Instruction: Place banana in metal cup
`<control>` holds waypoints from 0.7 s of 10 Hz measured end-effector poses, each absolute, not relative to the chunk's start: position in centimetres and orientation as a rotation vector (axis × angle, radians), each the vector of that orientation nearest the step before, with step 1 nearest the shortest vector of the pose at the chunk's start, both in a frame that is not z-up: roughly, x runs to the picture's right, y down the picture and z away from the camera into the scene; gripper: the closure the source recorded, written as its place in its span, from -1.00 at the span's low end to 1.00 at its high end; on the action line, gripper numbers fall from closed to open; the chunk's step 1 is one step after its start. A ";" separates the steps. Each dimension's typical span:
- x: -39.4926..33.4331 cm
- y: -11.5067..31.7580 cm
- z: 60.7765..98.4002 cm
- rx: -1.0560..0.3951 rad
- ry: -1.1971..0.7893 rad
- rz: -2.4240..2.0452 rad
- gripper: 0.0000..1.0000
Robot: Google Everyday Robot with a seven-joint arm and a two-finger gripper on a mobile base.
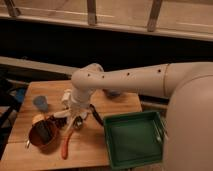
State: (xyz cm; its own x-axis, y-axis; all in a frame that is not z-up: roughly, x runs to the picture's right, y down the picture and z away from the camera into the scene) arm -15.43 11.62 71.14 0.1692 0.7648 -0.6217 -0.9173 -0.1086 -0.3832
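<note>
**Arm low over the clutter, banana unclear**

Nearest the front edge of the wooden table (90, 150) lies a thin orange-red stick (65, 146), with a square green plastic tray (134, 141) at the front right corner. A round metal cup (43, 134) sits front left. Just behind, the gripper (71, 116) hangs over the jumble; it is partly open; whether its fingers are still moving can't be told. The banana cannot be picked out; likely beneath the gripper.
</note>
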 end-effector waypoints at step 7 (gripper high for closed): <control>-14.6 10.0 75.6 -0.846 0.300 1.472 -0.60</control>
